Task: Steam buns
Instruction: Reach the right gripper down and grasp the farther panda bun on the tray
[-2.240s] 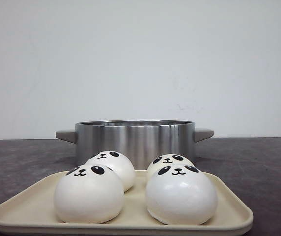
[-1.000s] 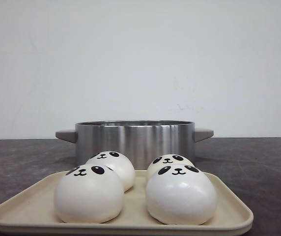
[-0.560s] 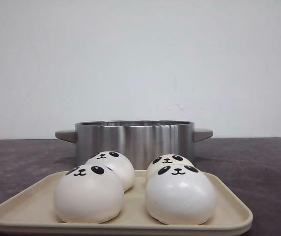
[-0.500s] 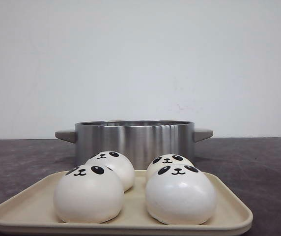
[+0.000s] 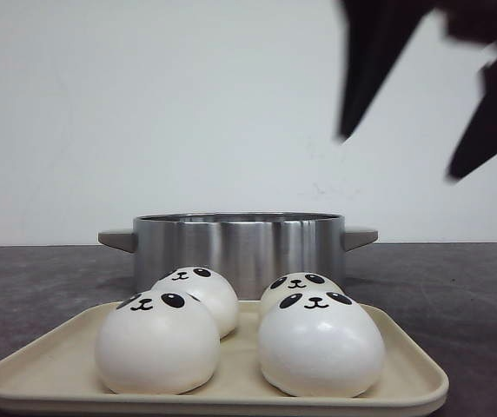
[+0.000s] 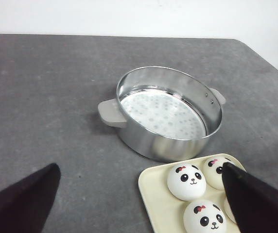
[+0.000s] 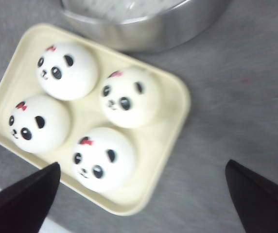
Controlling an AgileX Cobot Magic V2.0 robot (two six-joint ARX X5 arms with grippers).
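Four buns (image 5: pixel 318 347) domes-up on tray (image 5: pixel 405 382), faces away from pot (image 5: pixel 240 248). Right gripper (image 5: pixel 422 130) spread wide above tray; left gripper (image 6: pixel 139 204) spread too.

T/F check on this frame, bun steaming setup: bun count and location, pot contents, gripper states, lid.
1. All four buns sit on the cream tray. True.
2. One bun is already inside the steel pot. False: the pot holds only its perforated steamer plate.
3. The right gripper is shut on a bun. False: it is open, above the tray, and holds nothing.
4. The left gripper is open and empty. True.
5. The pot has a lid on. False: it is uncovered, with no lid in view.
6. The pot stands beyond the tray on the dark table. True.
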